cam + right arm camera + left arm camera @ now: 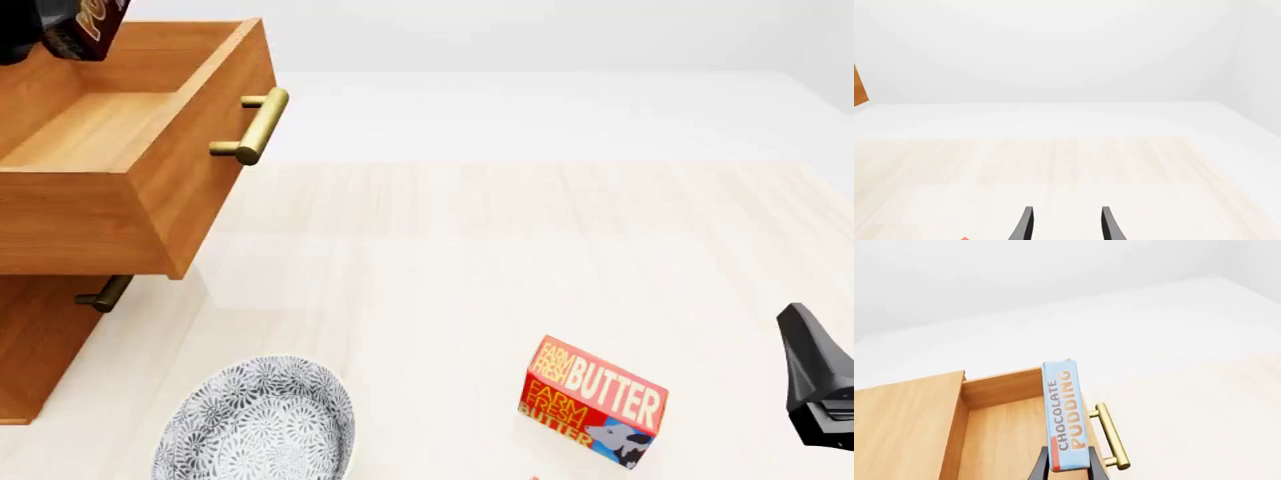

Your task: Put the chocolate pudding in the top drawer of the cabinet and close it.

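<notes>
The chocolate pudding (1063, 415), a thin light blue box, stands on end between the fingers of my left gripper (1069, 466), which is shut on it. It hangs above the top drawer (1001, 440), which is pulled open, near the brass handle (1111, 435). In the front view the pudding (91, 28) shows at the upper left corner, over the open top drawer (200, 180) of the cabinet (34, 350). My right gripper (1067, 225) is open with nothing between its fingers, low at the right over the table.
A red-orange butter box (594, 402) lies on the table at front centre. A patterned grey bowl (254, 425) sits front left, below the drawer. A lower drawer handle (104, 293) sticks out under the open drawer. The right arm (821, 385) is at the right edge.
</notes>
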Robot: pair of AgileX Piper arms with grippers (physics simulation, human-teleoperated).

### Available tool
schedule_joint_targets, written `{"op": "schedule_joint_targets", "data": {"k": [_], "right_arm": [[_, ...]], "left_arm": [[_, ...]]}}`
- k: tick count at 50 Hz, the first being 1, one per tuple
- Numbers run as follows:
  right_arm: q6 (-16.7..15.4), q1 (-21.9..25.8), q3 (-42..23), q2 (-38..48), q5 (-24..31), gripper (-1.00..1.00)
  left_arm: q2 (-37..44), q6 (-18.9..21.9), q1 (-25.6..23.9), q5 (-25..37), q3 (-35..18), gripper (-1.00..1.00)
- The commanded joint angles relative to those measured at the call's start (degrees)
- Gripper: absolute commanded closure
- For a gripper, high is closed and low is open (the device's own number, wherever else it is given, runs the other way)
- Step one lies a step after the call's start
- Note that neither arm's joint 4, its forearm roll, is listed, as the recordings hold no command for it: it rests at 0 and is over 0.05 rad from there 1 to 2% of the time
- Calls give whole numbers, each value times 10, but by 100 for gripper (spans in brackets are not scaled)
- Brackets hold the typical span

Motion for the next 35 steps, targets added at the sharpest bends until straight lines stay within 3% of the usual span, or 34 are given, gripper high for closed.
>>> {"op": "schedule_joint_targets", "data": {"k": [1,35], "right_arm": [[0,0,0,0,0,-100],[0,0,0,0,0,-100]], "left_arm": [[11,24,28,25,-14,100],[24,42,65,108,-42,100]]}}
